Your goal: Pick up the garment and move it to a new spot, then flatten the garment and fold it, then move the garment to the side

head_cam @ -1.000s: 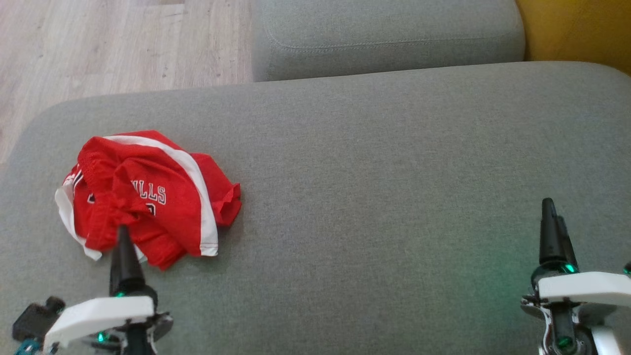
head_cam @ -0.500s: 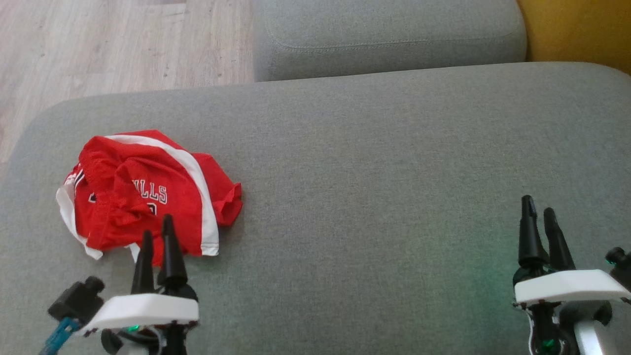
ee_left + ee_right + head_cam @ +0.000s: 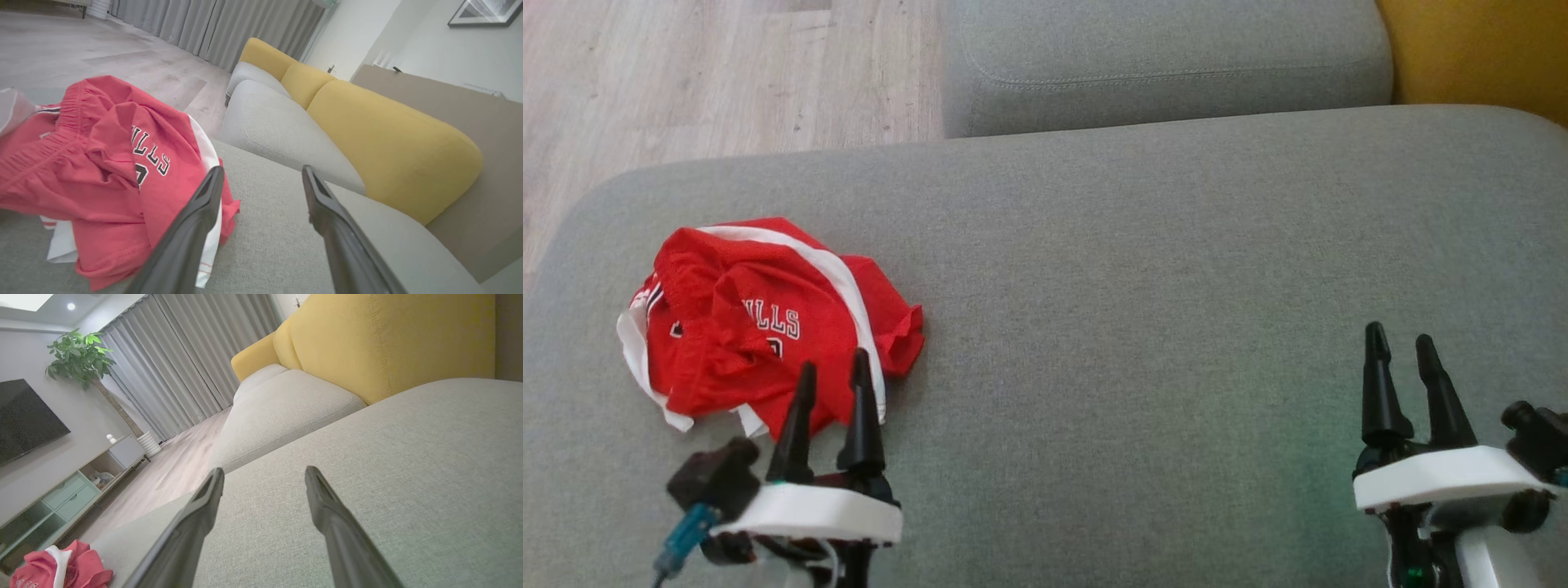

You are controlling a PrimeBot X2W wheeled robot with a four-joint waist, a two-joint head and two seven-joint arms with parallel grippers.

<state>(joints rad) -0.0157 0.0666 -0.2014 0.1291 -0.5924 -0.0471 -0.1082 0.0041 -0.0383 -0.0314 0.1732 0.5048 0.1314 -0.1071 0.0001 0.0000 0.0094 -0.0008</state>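
**Crumpled red garment sitting at the sofa's left end, both tools apart**

A wide grey seat cushion is carrying the scene, with a second grey cushion lying behind it, a yellow backrest rising at the far right and wooden floor showing beyond the left edge. Nothing is lying between the tools and the fabric.

The garment is lying bunched near the cushion's left end, red with white stripes and partial lettering "LLS" facing up.

The left tool is hovering at its near hem with its fingers spread, possibly touching. The right tool is standing well apart over bare cushion, its fingers also spread.
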